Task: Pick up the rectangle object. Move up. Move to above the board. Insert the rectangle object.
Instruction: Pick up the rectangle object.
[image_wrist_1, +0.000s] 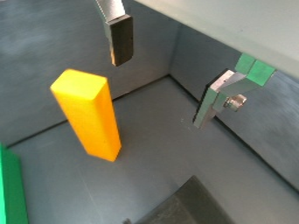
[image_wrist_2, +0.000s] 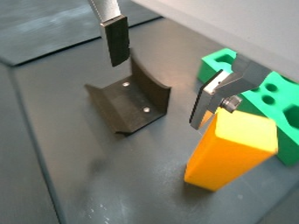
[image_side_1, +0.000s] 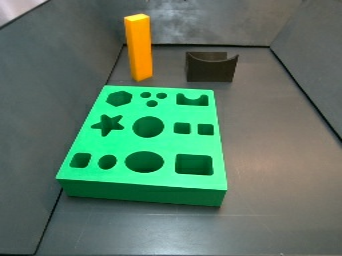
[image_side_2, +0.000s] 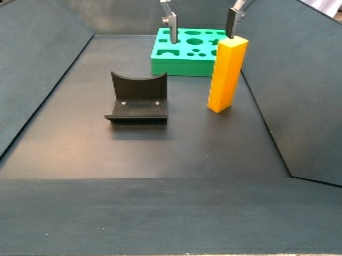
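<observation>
The rectangle object (image_side_1: 139, 47) is a tall orange-yellow block. It stands upright on the dark floor just off one end of the green board (image_side_1: 147, 140). It also shows in the other side view (image_side_2: 227, 73) and in both wrist views (image_wrist_1: 87, 114) (image_wrist_2: 232, 150). The gripper (image_side_2: 201, 14) hangs open and empty above the floor near the board (image_side_2: 187, 50). In both wrist views (image_wrist_1: 170, 70) (image_wrist_2: 163, 70) nothing lies between its fingers (image_wrist_1: 121, 39) (image_wrist_2: 211, 98). The block stands outside them, close to one finger. The gripper is out of view in a side view.
A short dark block with a curved notch (image_side_2: 136, 98) sits on the floor near the rectangle object, under the gripper in a wrist view (image_wrist_2: 128, 105), and in a side view (image_side_1: 210, 65). Grey walls enclose the floor.
</observation>
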